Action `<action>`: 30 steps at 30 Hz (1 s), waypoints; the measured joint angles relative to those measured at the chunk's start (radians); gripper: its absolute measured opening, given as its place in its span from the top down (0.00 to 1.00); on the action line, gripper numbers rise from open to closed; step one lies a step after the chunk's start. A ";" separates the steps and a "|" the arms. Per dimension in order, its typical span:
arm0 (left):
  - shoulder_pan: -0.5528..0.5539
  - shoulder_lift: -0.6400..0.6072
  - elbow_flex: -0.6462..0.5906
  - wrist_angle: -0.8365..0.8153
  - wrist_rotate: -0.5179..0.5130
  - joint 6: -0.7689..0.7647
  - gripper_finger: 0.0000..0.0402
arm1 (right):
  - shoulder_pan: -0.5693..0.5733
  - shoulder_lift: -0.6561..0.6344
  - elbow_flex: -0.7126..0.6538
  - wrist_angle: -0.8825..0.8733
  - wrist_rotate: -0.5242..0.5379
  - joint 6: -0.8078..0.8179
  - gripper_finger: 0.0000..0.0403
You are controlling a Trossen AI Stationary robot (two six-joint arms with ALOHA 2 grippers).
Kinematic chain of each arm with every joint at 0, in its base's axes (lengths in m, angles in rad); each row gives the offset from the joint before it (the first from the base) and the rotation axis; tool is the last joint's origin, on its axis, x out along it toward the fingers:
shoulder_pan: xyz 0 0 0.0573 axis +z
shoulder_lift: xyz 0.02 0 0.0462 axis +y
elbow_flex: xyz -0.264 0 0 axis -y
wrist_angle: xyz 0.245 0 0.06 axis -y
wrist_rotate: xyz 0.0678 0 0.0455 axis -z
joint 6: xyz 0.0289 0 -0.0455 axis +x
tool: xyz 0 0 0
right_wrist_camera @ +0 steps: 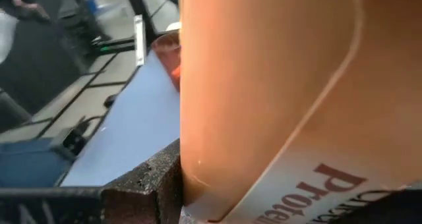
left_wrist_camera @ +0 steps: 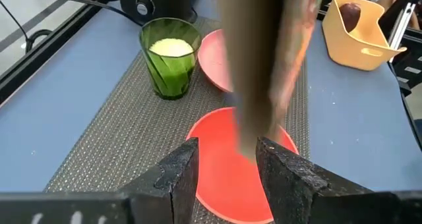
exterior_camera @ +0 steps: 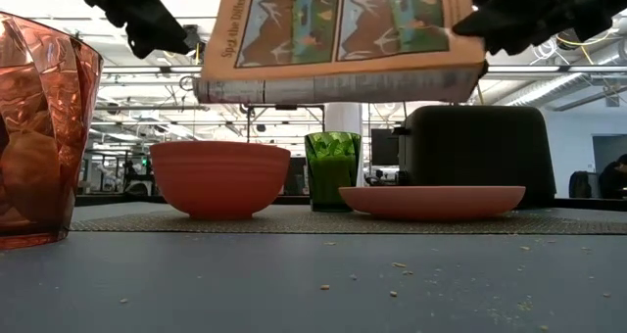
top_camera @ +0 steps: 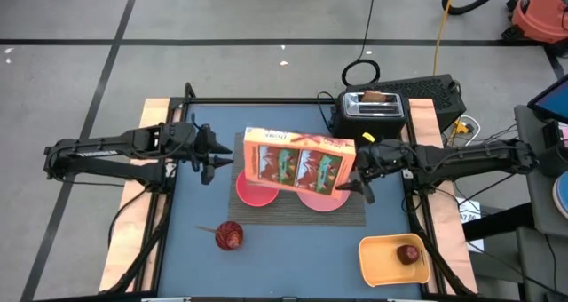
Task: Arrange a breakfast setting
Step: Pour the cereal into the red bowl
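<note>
Cereal box hangs in the air above the placemat, carried by the right arm only so it clears the bowl and plate beneath. Right gripper at its 3 o'clock end, jaws clamped on the box. Left gripper at 9 o'clock: jaws apart, not holding the box. Box hides most of both dishes from above; spoon not visible.

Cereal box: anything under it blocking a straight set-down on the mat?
Yes. The cereal box, held in the air by the right gripper only, hangs over the bowl and plate on the placemat; a green cup stands between them, farther back.
</note>
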 joint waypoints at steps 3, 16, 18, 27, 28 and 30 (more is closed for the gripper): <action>0.000 0.000 0.000 0.000 0.000 0.000 0.61 | 0.000 0.000 0.000 -0.036 0.008 0.000 0.48; 0.000 0.000 0.000 0.000 0.000 -0.011 0.61 | 0.000 -0.022 0.000 -0.082 0.006 -0.029 0.48; 0.000 0.000 0.000 0.000 0.000 -0.012 0.61 | -0.001 -0.025 0.000 -0.083 -0.024 -0.023 0.48; 0.000 0.000 0.000 0.001 0.001 -0.024 0.61 | -0.001 -0.025 0.111 -0.195 -0.039 -0.088 0.48; 0.000 0.000 0.000 0.001 0.001 -0.026 0.61 | -0.002 -0.025 0.134 -0.224 -0.038 -0.102 0.48; 0.000 0.000 0.000 0.001 0.001 -0.027 0.61 | -0.002 -0.021 0.169 -0.258 -0.038 -0.124 0.48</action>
